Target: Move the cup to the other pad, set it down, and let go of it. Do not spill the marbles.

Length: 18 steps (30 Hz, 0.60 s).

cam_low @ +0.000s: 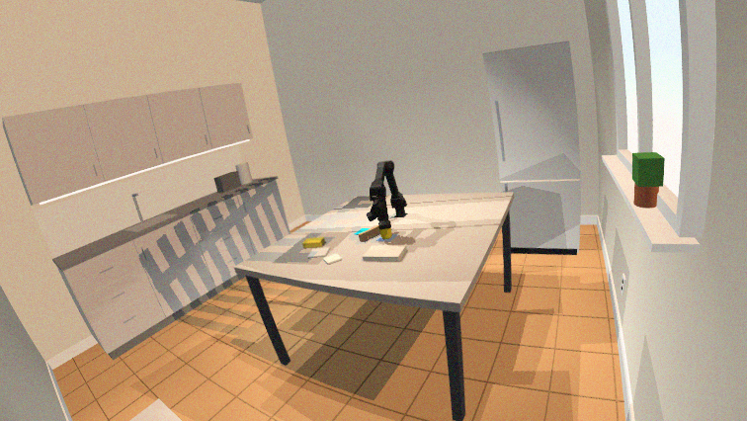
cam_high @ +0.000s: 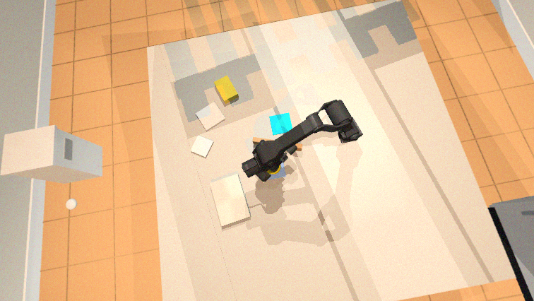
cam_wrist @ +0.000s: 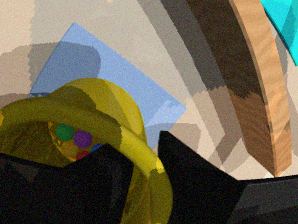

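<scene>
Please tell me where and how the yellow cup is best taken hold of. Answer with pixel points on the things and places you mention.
I would pinch the wall of the yellow cup [cam_high: 276, 172] [cam_low: 385, 233] [cam_wrist: 135, 142] at its rim, coming from above, one finger inside and one outside. Its mouth faces up and its wall is thin; the marbles [cam_wrist: 82, 139] sit low inside, so a shallow grip should miss them, and keeping it level should avoid spilling.

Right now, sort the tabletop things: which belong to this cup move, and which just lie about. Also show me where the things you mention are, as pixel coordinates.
Job:
- yellow round cup [cam_high: 275, 172] [cam_low: 385, 234] [cam_wrist: 128, 111]
- coloured round marbles [cam_wrist: 82, 139]
- light-blue square pad [cam_high: 282, 172] [cam_wrist: 120, 75]
- cyan square pad [cam_high: 280, 124] [cam_low: 362, 230] [cam_wrist: 287, 20]

Lying about:
- brown wooden bar [cam_high: 258, 140] [cam_low: 369, 234] [cam_wrist: 277, 130]
- yellow rectangular block [cam_high: 225, 87] [cam_low: 313, 242]
- two flat white squares [cam_high: 210, 116] [cam_low: 332, 258]
- cream rectangular slab [cam_high: 230, 201] [cam_low: 383, 253]
</scene>
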Available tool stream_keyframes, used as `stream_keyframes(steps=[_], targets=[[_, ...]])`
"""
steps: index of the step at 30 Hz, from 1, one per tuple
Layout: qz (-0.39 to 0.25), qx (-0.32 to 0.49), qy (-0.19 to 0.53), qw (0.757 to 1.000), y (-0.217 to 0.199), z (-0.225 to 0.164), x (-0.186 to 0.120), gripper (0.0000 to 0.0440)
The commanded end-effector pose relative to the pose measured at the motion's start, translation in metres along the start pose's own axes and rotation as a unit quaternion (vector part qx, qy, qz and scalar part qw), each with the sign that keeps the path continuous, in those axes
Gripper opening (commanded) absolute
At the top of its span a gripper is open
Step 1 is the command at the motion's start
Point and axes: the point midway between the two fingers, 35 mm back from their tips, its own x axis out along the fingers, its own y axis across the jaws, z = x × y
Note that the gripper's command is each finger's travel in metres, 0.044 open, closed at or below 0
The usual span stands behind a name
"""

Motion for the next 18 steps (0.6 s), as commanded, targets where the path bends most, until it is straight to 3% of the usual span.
stream_keyframes(steps=[1,18], targets=[[-0.009,-0.006,-0.002,1.000,-0.007,0.001,0.003,0.0000],[0.025,0.037,-0.002,0.999,-0.034,0.012,-0.043,0.0010]])
